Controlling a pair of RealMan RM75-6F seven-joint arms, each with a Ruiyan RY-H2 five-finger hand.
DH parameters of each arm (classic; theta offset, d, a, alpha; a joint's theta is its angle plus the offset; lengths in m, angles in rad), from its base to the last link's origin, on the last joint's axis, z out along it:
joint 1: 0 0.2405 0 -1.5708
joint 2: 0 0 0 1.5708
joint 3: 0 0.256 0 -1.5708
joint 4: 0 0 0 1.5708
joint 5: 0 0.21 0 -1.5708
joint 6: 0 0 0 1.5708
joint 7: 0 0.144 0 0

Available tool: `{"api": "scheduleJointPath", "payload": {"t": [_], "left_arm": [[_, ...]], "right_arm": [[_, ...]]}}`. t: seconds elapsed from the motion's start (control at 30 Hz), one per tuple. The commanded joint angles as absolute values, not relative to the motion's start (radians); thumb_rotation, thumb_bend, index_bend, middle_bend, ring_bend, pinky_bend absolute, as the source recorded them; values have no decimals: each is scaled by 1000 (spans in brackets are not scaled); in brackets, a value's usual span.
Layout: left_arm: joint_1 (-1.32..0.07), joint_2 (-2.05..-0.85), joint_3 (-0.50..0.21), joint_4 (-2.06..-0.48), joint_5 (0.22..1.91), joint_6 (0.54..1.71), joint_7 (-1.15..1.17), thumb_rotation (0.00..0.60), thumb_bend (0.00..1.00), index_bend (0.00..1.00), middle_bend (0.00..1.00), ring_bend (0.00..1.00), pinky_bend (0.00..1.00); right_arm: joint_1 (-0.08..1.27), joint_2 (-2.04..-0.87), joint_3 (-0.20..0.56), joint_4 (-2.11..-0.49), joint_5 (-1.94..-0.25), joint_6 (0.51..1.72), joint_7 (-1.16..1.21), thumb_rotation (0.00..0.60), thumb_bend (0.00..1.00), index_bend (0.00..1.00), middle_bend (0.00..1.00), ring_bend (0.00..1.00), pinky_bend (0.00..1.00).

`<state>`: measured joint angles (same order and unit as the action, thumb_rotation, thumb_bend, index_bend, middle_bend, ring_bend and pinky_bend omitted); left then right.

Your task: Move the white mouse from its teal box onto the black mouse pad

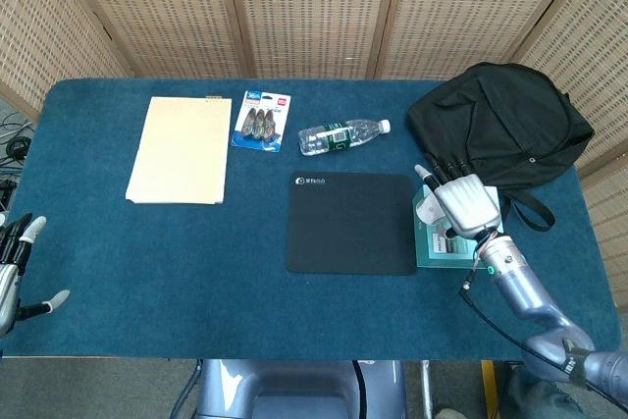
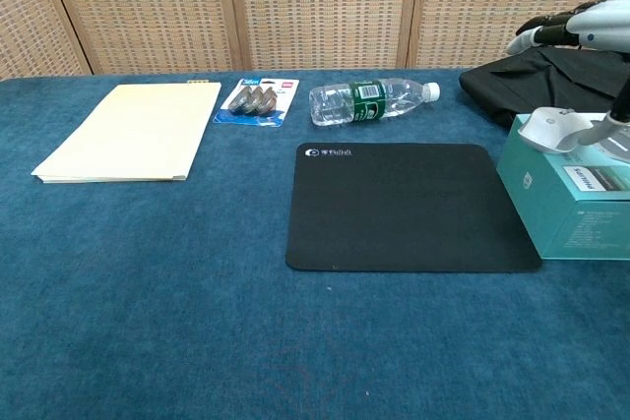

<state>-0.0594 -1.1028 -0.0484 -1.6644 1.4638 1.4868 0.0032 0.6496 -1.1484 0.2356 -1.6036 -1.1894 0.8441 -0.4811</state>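
Note:
The teal box (image 1: 439,246) (image 2: 571,211) stands just right of the black mouse pad (image 1: 351,223) (image 2: 409,206). On top of the box lies the white mouse (image 2: 549,129), hidden under my right hand (image 1: 466,201) in the head view. That hand (image 2: 583,23) hovers palm-down over the mouse with its fingers stretched out straight above it. The thumb reaches down beside the mouse; whether it touches is unclear. My left hand (image 1: 14,272) sits at the table's near left corner, fingers apart and holding nothing.
A black bag (image 1: 500,123) (image 2: 536,81) lies right behind the box. A water bottle (image 1: 339,135) (image 2: 369,101) lies behind the pad. A blister pack (image 1: 261,121) and a cream folder (image 1: 182,149) sit at the back left.

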Motion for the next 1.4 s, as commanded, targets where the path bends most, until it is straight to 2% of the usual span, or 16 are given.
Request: {"api": "scheduleJointPath", "payload": {"t": [0.03,0.23,0.4,0.53,0.7,0.83,0.93,1.03,1.17,1.27,1.4], "left_arm": [[-62,-1104,-52,-1668,1457,1483,10,600,33,0,0,0,0],[-70,-1112,-56,-1671,1446,1473,39,600,32,0,0,0,0],[-78,-1119,-63,-1670,1422,1455,57,600,32,0,0,0,0],[-91,-1125,-68,-1669,1397,1428,73,600,32,0,0,0,0],[-93,-1126,-71,-1669,1388,1425,76,600,31,0,0,0,0],[-94,-1125,-78,-1665,1371,1421,71,600,31,0,0,0,0],[-96,-1125,-79,-1664,1367,1419,69,600,31,0,0,0,0],[-98,-1126,-80,-1662,1364,1417,71,600,31,0,0,0,0],[-100,-1128,-79,-1662,1360,1413,74,600,31,0,0,0,0],[-101,-1128,-79,-1661,1357,1409,74,600,32,0,0,0,0],[-102,-1127,-79,-1661,1358,1409,74,600,31,0,0,0,0]], "right_arm": [[707,-1094,220,-1571,-1246,746,-402,600,0,125,37,0,10],[751,-1085,181,-1478,-1368,677,-264,600,0,169,117,2,85],[773,-1101,162,-1431,-1428,671,-186,600,0,185,140,20,115],[797,-1139,140,-1372,-1487,678,-118,600,0,199,172,59,194],[813,-1162,121,-1333,-1514,674,-74,600,0,232,196,84,196],[827,-1194,102,-1285,-1539,681,-38,600,0,289,230,111,212],[832,-1214,91,-1254,-1557,700,-12,600,0,370,298,177,255],[834,-1233,80,-1225,-1577,726,10,600,50,487,422,307,351],[823,-1250,80,-1199,-1612,821,52,600,213,610,592,490,481],[821,-1240,79,-1201,-1648,889,80,600,289,625,608,507,495],[834,-1222,75,-1226,-1691,936,71,600,341,625,608,509,496]]}}
